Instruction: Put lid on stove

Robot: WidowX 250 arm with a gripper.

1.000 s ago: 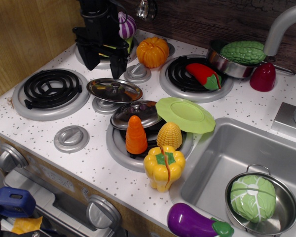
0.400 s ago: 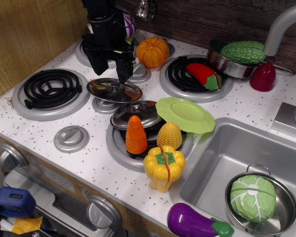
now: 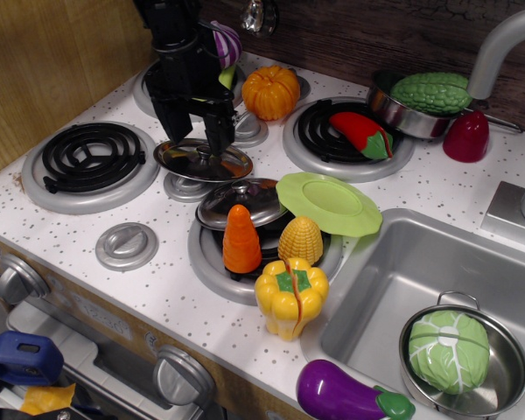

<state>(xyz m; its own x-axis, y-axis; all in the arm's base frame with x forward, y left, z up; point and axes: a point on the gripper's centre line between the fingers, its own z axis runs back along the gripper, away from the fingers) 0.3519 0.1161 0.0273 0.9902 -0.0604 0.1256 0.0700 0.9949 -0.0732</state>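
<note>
White speckled surface (image 3: 472, 188) fills the frame, wood panel behind, steel sink (image 3: 394, 289) off to one side. Big one first: the stove (image 3: 44, 214), coil burners in silver rings, the near-left burner (image 3: 89, 157) sitting bare and ready. And look, the black arm has dropped in a second from up near the back burner to right over the lid (image 3: 203, 160), which hasn't budged from its perch on a grey knob. That tells me the pickup is about to happen, nothing delivered yet. The arm comes down near-vertical from the top edge, claw (image 3: 195, 133) pointing straight down, fingers spread apart, straddling the lid's little centre knob, tips just at the rim, gripping nothing. Smaller bits: the domed lid (image 3: 241, 202) by the green plate (image 3: 329, 204), the carrot (image 3: 241, 240), untouched.
</note>
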